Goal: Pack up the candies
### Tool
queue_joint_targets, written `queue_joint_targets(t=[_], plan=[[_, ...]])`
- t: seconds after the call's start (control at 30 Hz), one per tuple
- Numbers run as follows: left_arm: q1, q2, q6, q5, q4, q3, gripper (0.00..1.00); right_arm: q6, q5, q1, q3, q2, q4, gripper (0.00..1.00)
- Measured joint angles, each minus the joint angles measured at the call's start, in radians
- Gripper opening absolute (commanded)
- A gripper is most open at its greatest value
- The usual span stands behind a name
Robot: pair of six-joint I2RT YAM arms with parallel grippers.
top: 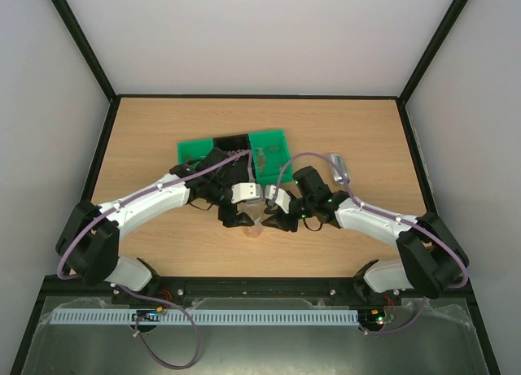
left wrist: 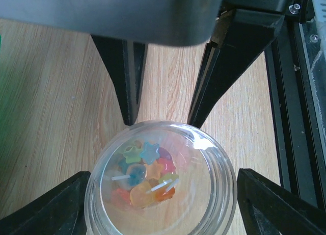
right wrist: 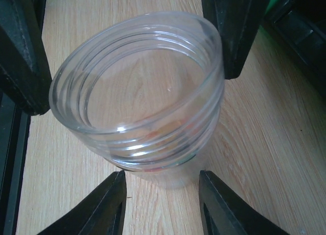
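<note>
Since the one jar (left wrist: pixel 216 194) is clear, the candies (left wrist: pixel 145 176) show through its open mouth: one small heap on the jar floor, roughly a dozen pieces in blue, green, orange, pink and yellow, several star-shaped. Exact count not readable. Jar neck is threaded.

Two grippers are at the jar. Right gripper (right wrist: pixel 161 175): two fingertips pinch the jar's lower body, one each side, with glass filling the gap, so it looks to be grasping the jar. Left gripper (left wrist: pixel 164 175): two fingers spread wide, one on each side of the jar's rim, right at the glass. Touching or just off, cannot tell, so gripping or released is not readable.

Wooden table (top: pixel 163 131) is under the jar. One metal scoop (top: pixel 339 167) lies beyond the jar to the right, well apart. One green tray (top: pixel 273 143) with a black section lies beyond the jar, partly behind the left arm's wrist.
</note>
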Motion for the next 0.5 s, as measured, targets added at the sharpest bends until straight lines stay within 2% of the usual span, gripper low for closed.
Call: queue_joint_targets(t=[0.2, 0.33, 0.37, 0.5], plan=[[-0.006, 0.002, -0.001, -0.001, 0.000, 0.000, 0.83, 0.000, 0.013, 0.000, 0.000, 0.000, 0.002, 0.46], [-0.006, 0.002, -0.009, -0.001, 0.000, 0.000, 0.93, -0.002, 0.017, 0.000, 0.000, -0.002, 0.002, 0.49], [-0.006, 0.001, -0.008, -0.002, 0.000, 0.000, 0.98, -0.002, 0.019, 0.000, 0.000, -0.003, 0.001, 0.50], [-0.005, -0.009, -0.016, -0.004, -0.001, 0.000, 1.00, -0.006, 0.026, 0.000, -0.002, -0.023, 0.001, 0.53]])
